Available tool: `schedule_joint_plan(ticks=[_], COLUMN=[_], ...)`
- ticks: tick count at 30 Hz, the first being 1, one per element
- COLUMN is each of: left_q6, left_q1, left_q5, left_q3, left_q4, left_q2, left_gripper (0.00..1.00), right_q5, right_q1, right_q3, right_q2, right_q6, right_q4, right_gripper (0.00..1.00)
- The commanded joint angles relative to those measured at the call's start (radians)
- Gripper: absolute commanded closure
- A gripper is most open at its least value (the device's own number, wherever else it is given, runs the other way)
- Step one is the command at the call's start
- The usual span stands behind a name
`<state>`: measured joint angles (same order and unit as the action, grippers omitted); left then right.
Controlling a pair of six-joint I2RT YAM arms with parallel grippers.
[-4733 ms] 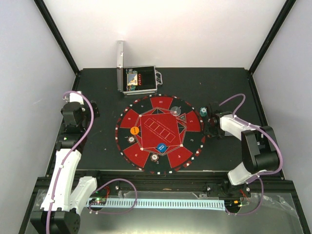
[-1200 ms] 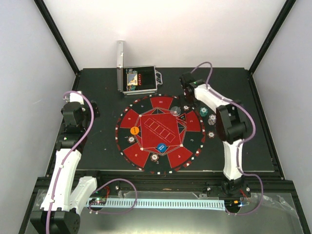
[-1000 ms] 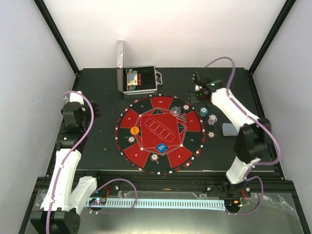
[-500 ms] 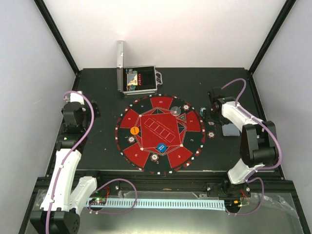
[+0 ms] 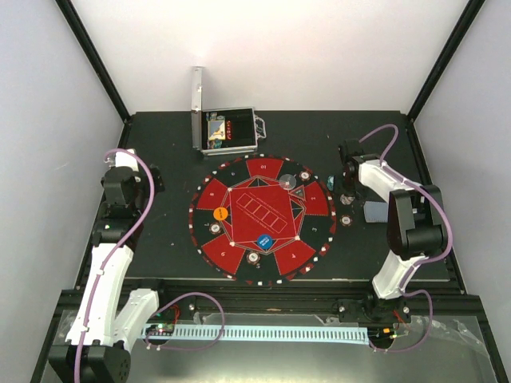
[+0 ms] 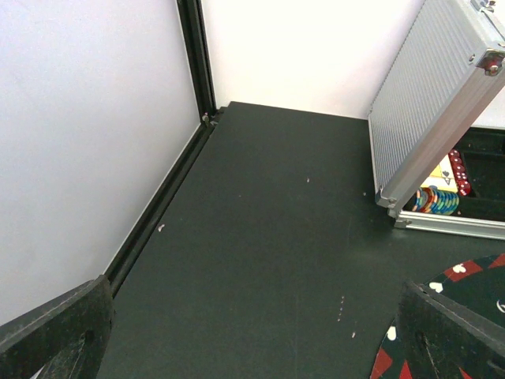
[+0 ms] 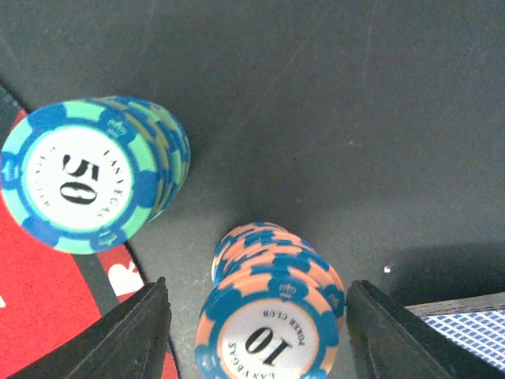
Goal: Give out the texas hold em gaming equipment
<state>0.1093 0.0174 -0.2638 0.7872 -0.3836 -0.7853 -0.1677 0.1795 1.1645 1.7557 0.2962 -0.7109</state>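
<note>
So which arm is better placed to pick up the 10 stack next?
Right. Its open gripper hangs over the 10 stack, with a finger on each side. The left gripper is far off, facing the case.

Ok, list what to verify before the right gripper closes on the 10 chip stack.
1. Right gripper open: ok.
2. 10 chip stack between its fingers: ok.
3. 50 chip stack outside the fingers: ok.
4. Cards clear of the nearer finger: cannot tell.
5. Finger depth down the stack: cannot tell.
6. Left gripper open, away by the metal case: ok.
</note>
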Motion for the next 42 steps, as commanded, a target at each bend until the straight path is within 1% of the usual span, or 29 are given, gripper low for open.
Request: schedule_joint_plan(ticks=[1,6,13,25,29,33,39,42], left_q6=[0.002,0.001,0.001,-0.001,0.000,0.000,0.001,0.001], left_q1=[-0.004,-0.005,-0.004,-0.004,-0.004,-0.005,-0.005,-0.004], left_q5=[0.008,0.008,0.008,0.007,0.005,0.005,0.005,0.006], left_q3=[0.024,0.024,0.024,0.026,0.025,0.026,0.026,0.026], left_q4=[0.019,0.021,0.020,0.021,0.021,0.020,0.020,0.020], left_q2=[0.003,0.001,0.001,0.004,0.005,0.007,0.009,0.009], left_gripper=[0.01,0.01,0.01,0.01,0.01,0.01,0.01,0.01], right_q5=[-0.013,-0.016,-0.021,-0.011,-0.005,0.005,0.009,0.009], right_q1=[-0.017,-0.020,-0.035,-0.040,-0.040,-0.039,-0.034,-0.010], right_q3=[0.024,0.015,0.007,0.006,0.007,0.020,0.044,0.041], right_q2=[0.019,0.024,0.022,0.031,0.027,-0.005,-0.082,-0.139], right_q6=[0.006,0.003,0.003,0.001,-0.002,-0.012,-0.027,-0.029], right_q4=[0.020,0.014,0.011,0.007,0.005,-0.011,-0.069,-0.095], right_gripper=[0.39,0.42,0.51,0.54,0.60,0.64,0.65,0.65])
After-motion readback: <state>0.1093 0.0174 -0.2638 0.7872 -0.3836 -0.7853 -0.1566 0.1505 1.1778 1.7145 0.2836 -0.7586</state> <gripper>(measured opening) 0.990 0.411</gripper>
